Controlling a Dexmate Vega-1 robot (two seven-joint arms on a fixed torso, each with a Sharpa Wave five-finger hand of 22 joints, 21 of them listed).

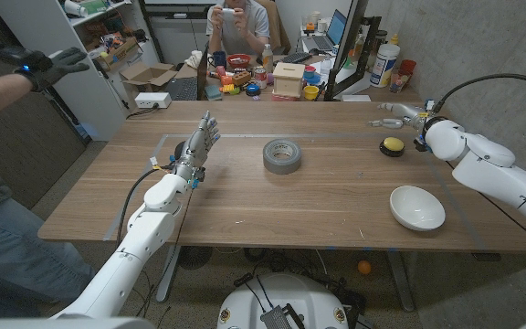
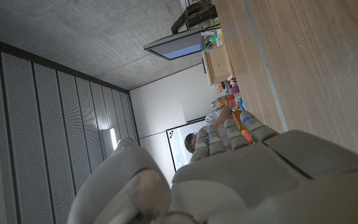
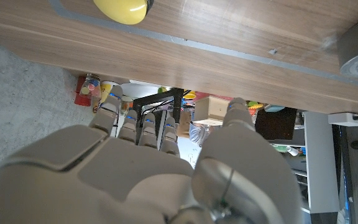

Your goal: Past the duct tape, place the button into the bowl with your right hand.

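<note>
We see the button [image 1: 392, 146] resting on the table, beyond the bowl [image 1: 417, 207] and near our spread, empty right hand [image 1: 400, 114]. Risk: a shallow grasp may push it off the far edge. The left hand [image 1: 199, 146] stands spread, idle.

A long wooden desk [image 1: 336, 196] with a brown grain top spans the middle of the head view, a thin pale tape line marking a rectangle across its surface. Near the centre of the frame a grey roll of duct tape [image 1: 282, 155] lies flat. To the right of it, toward the upper right of the frame, sits a round yellow button on a dark base [image 1: 392, 146]. Lower right, close to the desk's near edge, stands a white ceramic bowl [image 1: 416, 207], well apart from the button.
</note>
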